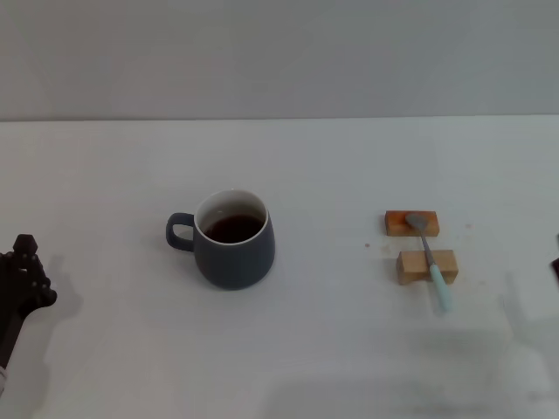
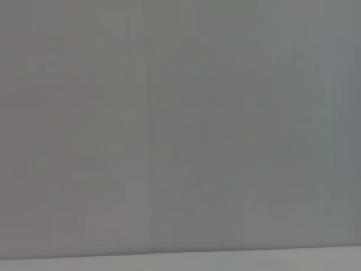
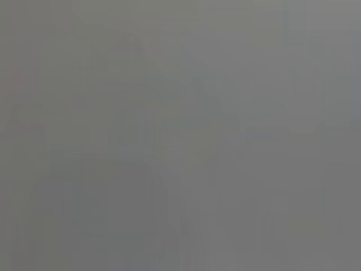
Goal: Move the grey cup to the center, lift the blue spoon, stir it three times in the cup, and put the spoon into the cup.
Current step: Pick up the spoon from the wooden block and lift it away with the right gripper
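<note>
The grey cup (image 1: 234, 253) stands upright on the white table (image 1: 332, 358), left of the middle, its small handle pointing left and dark brown liquid inside. Well to its right lies the blue spoon (image 1: 430, 260), its metal bowl on the far wooden block and its pale blue handle reaching past the near block toward me. My left gripper (image 1: 24, 271) sits low at the table's far left edge, a good way from the cup. Only a dark sliver of my right gripper (image 1: 555, 264) shows at the right edge. Both wrist views show plain grey and none of these things.
Two small wooden blocks (image 1: 395, 223) (image 1: 414, 267) carry the spoon at the right. A pale wall runs behind the table's far edge. Bare white tabletop lies between the cup and the blocks.
</note>
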